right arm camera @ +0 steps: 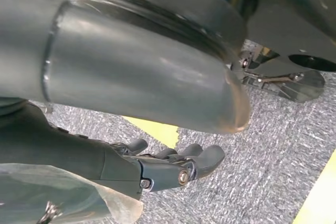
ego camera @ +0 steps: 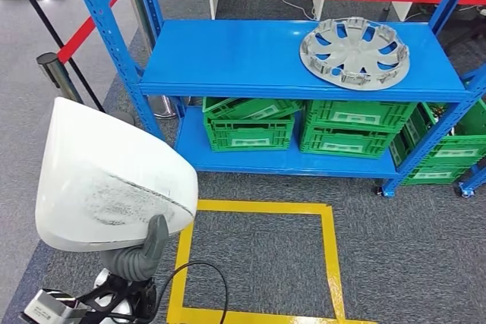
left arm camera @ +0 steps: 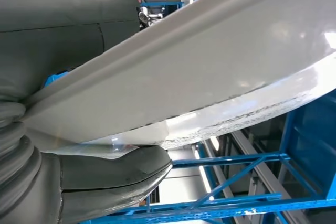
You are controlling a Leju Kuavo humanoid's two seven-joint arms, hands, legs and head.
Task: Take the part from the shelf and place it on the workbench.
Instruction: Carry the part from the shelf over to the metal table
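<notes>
Held low at the left of the head view: a large white glossy moulded plastic shell part (ego camera: 108, 180), smooth and curved, with a scuffed grey patch near its lower edge. Clamped on its rim by the left robot hand (ego camera: 140, 252), grey thumb pressed against the underside, as seen close up in the left wrist view (left arm camera: 103, 174). Already off the blue steel shelf (ego camera: 241, 58) and carried clear in front of it, above grey carpet. Left on the shelf's top board, toward its right end: a silver spoked plastic wheel cover (ego camera: 354, 52). On the lower board: green slotted plastic crates (ego camera: 252, 128). On the floor ahead: a yellow tape rectangle (ego camera: 329, 263). Hanging by the robot's side over the carpet: the right robot hand (right arm camera: 174, 169), holding nothing, fingers loosely curled yet apart. No desk in sight, so probably a turn and a walk to come. Best done by keeping the shell level, gripping firmly without twisting, since a wide, slick part pinched at one edge could well pivot or slip, and by swinging well clear of the shelf's uprights.
</notes>
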